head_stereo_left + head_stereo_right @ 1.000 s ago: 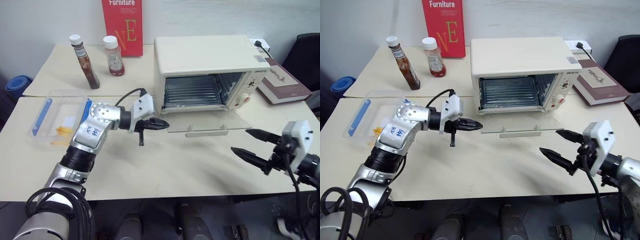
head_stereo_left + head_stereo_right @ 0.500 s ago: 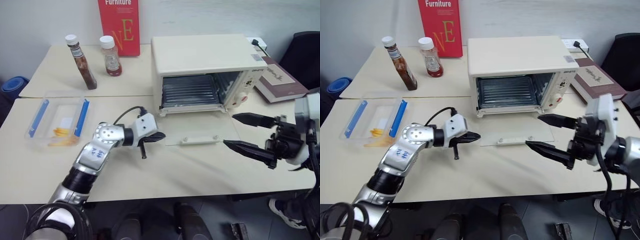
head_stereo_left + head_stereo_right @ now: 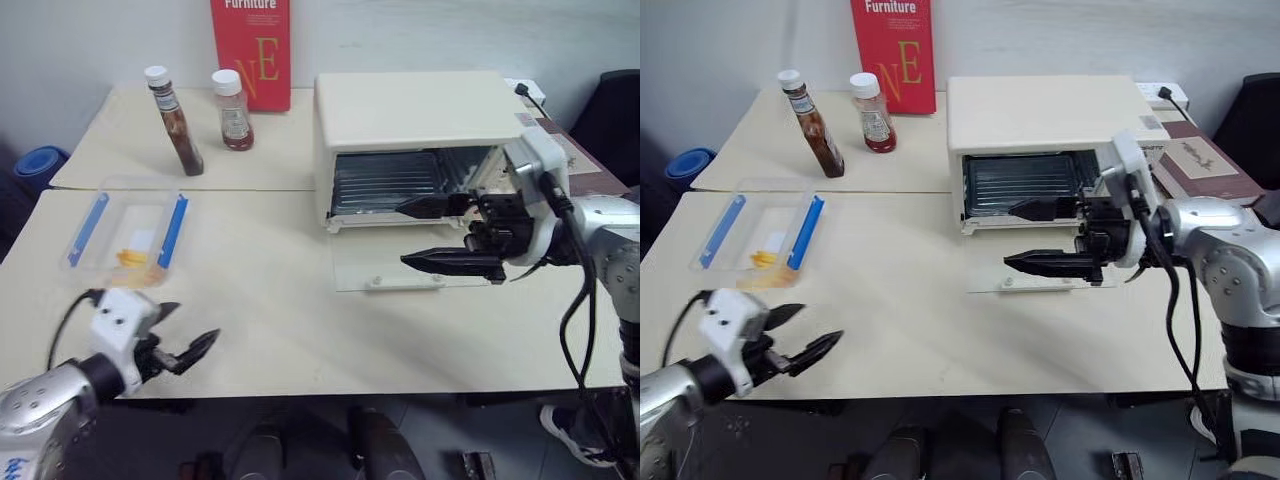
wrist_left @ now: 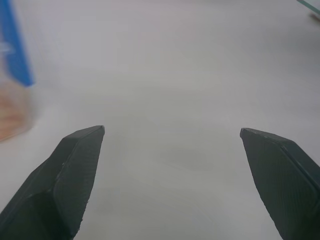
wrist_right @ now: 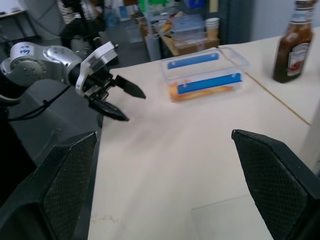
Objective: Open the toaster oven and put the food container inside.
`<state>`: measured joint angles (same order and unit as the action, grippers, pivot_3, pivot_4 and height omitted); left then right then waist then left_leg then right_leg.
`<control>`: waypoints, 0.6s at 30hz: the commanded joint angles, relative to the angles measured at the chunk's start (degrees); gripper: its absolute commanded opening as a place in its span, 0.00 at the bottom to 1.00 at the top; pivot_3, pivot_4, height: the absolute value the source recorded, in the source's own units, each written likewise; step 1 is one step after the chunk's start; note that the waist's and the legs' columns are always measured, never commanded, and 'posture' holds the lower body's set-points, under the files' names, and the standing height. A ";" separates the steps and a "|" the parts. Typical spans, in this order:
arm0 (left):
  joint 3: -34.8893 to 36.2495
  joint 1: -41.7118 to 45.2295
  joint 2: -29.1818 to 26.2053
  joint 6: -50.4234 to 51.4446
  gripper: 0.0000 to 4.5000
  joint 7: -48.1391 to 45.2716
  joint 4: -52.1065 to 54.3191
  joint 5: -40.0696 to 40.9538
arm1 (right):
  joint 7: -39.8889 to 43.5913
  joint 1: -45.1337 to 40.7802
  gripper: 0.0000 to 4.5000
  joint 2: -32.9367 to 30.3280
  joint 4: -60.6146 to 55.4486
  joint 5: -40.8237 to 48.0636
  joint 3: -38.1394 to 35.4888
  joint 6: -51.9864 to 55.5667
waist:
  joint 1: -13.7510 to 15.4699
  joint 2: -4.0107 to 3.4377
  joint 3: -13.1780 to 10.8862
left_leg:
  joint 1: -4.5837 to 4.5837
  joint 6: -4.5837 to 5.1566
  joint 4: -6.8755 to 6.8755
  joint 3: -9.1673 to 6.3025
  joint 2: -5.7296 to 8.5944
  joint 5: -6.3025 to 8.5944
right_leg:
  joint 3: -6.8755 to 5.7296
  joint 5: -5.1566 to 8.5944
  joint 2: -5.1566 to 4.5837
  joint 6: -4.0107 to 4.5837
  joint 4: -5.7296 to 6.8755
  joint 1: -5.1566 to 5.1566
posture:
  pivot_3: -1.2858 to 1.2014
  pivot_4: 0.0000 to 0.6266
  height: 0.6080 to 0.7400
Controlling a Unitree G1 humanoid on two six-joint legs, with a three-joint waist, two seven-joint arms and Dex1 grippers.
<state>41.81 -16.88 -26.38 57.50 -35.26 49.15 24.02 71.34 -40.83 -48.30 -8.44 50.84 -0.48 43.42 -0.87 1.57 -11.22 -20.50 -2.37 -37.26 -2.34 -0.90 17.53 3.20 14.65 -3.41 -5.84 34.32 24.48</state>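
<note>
With the toaster oven [image 3: 420, 150] door down and both claws apart, risk knocking the food container [image 3: 128, 235] off the desk [image 3: 280, 320] if approached carelessly by left claw [image 3: 185, 340].

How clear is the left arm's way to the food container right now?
Probably clear. The left end effector is open at the table's near edge, and the food container sits just beyond it with bare table between. Nothing stands in between or on top of it.
</note>
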 commanded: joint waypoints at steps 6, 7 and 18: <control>26.05 30.98 8.70 31.64 1.00 17.71 -1.24 5.40 | 5.20 -2.92 1.00 2.57 2.48 -4.29 1.06 -3.44 | 0.82 0.07 0.02 | 0.01 -0.02 -0.12 -0.07 0.03 0.01 | -0.08 -0.57 0.00 -0.94 0.19 -0.03 | 0.52 0.24 1.00; 26.84 34.46 8.68 34.09 1.00 20.17 -2.41 3.73 | 5.16 -3.13 1.00 2.82 2.71 -4.58 0.99 -3.44 | 0.65 0.14 0.07 | -0.01 -0.03 -0.19 -0.17 0.06 0.00 | -0.13 -0.60 0.01 -0.98 0.23 -0.05 | 0.52 0.24 1.00; 27.47 60.18 14.96 35.00 1.00 48.98 -13.14 -0.36 | 0.90 -1.66 1.00 5.07 1.70 -6.36 -1.34 -4.09 | -0.58 0.25 0.03 | -0.05 -0.48 -0.05 -0.10 0.03 0.15 | -0.10 -0.64 -0.03 -1.00 0.04 0.01 | 0.52 0.24 1.00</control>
<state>69.12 42.14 -11.04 92.93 10.24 35.68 23.48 72.89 -42.70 -43.41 -4.62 43.94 0.50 39.95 -1.45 1.82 -11.19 -20.56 -2.86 -37.32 -2.44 -0.87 17.69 3.10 14.00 -3.44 -6.86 34.33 24.50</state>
